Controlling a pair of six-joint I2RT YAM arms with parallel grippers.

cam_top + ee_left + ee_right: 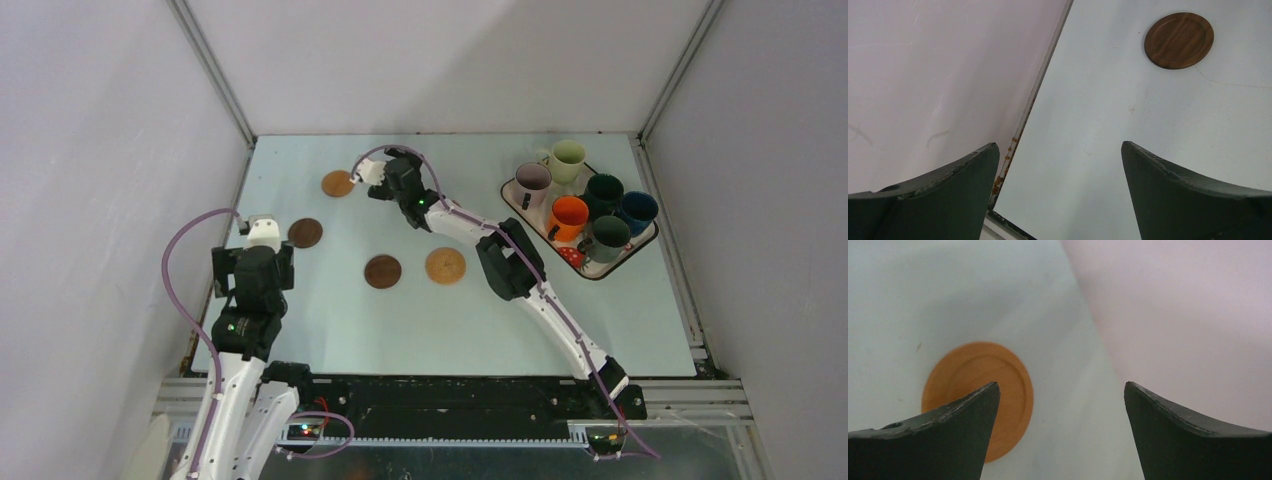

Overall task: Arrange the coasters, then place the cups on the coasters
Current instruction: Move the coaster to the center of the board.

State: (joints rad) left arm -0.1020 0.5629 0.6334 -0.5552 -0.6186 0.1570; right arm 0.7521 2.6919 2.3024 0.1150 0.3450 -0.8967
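**Overhead view with both wrist views.** Five coasters are shown lying flat on the pale table [330,330]. A far tan coaster [338,184] lies at the far left, and a left dark brown coaster [305,233] lies nearer, close to the left edge. A near dark brown coaster [382,271] and a near tan coaster [445,266] lie side by side, apart, about mid-table.

All six cups are carried on the strawberry-print tray [572,258] at the far right:
- pale green cup [568,155]
- mauve-white cup [532,180]
- far dark green cup [604,190]
- navy cup [637,208]
- orange cup [568,215]
- near dark green cup [606,236]

The right gripper [365,172] is reached across to another tan coaster, to the right of the far tan one [973,375]. Its jaws are spread wide and nothing is held; one finger [938,440] partly hides the disc.

The left gripper [262,232] is placed at the left edge, just beside the left dark brown coaster [1178,40]. Its jaws are likewise spread wide and nothing is held, with the disc clear of them.
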